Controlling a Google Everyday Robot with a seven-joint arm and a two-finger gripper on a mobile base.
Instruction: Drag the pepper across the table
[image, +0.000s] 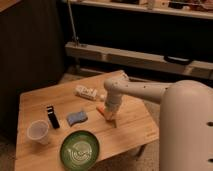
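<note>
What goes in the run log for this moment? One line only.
pincer: down at pepper | pepper: held in pincer, right of blue sponge

Bulky white shell (187, 125), 1 smooth rounded white arm (135, 91), pale end effector (109, 116) low at table (40, 102) centre.

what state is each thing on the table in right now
pepper, held and partly hidden by the end effector
end effector, down at the table top, right at the pepper
white bottle, lying on its side
clear cup, upright
green bowl, right way up
blue sponge, lying flat
black object, lying flat
</note>
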